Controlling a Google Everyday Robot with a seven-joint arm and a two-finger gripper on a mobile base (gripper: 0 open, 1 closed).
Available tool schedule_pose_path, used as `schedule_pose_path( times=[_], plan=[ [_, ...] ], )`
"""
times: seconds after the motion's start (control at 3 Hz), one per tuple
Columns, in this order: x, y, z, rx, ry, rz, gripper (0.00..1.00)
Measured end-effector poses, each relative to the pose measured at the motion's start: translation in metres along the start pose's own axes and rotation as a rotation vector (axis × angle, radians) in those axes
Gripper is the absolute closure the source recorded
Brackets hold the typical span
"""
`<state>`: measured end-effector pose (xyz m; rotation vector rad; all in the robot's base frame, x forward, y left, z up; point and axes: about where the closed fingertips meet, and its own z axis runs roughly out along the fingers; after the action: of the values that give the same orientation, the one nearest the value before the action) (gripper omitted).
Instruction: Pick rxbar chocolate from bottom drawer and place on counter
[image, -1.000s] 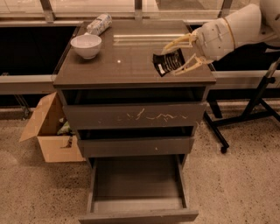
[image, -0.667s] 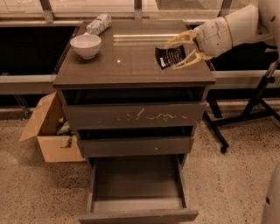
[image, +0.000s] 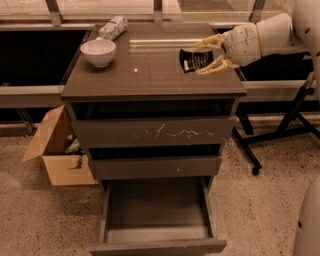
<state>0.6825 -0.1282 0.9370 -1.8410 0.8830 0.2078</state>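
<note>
Grip looks sound: your gripper (image: 199, 59) has its jaws closed on the rxbar chocolate (image: 190, 61), low over the counter (image: 150, 75) edge. Expect a light, flat bar in a slick, crushable wrapper, best pinched across its width. Its long axis seems to run across the counter, free end towards the white bowl (image: 98, 51).

A white bowl (image: 98, 51) sits with a whitish patterned packet (image: 113, 27) just behind it, an open cardboard box (image: 56, 152) stands on the speckled floor (image: 40, 220) at the left, and a black stand (image: 282, 127) spreads its legs at the right.
</note>
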Motion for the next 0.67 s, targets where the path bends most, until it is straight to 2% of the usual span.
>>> schedule_pose_path(
  times=[0.33, 0.67],
  plan=[
    [0.009, -0.007, 0.004, 0.030, 0.014, 0.004, 1.00],
    [0.036, -0.027, 0.010, 0.102, 0.051, 0.011, 1.00]
  ],
)
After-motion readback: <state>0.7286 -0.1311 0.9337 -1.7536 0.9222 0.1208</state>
